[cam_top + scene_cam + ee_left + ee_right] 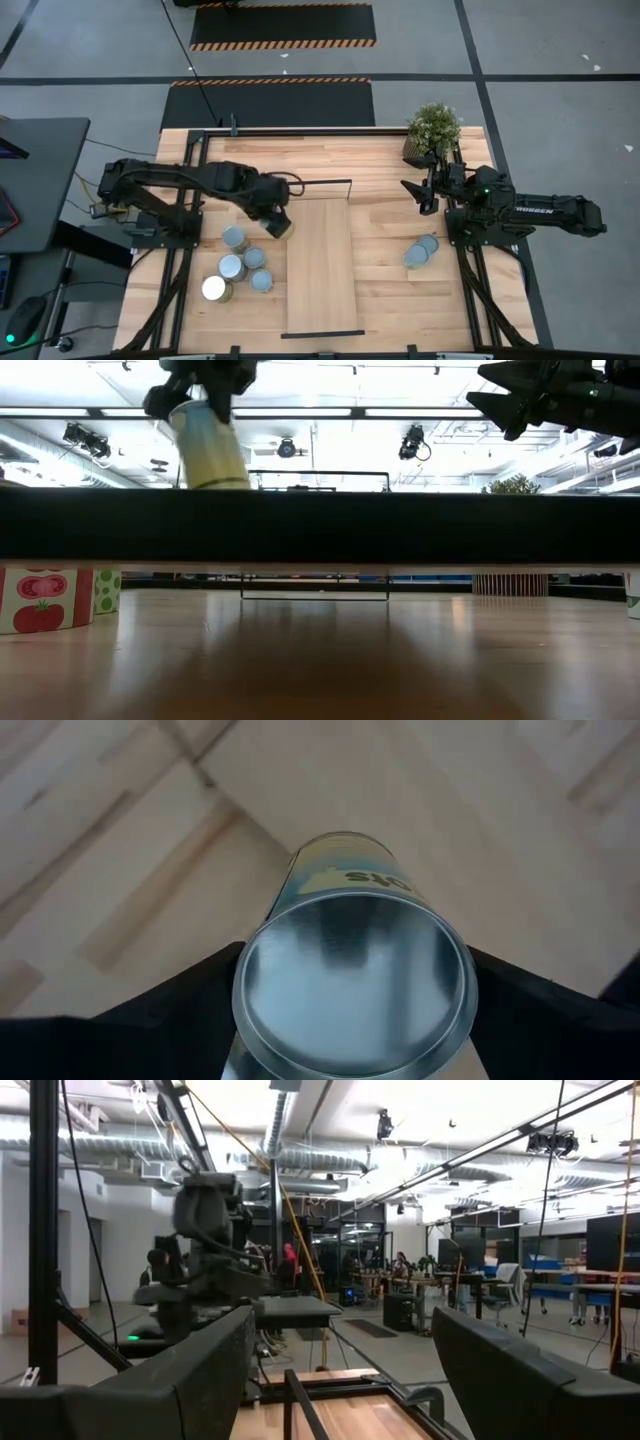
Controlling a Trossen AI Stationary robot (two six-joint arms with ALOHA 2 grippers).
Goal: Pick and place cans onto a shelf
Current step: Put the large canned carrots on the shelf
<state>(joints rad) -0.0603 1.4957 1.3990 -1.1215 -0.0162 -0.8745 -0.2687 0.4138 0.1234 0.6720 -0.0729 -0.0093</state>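
The dark left arm reaches in from its base toward the middle, elbow bent, its tool (275, 222) angled downward — the two dark fingers (180, 1010) clamp the sides of a silver-grey metal can (352, 985). The dark right arm lies folded back at its own side, raised and level, its tool (412, 193) partly open — holding nothing.
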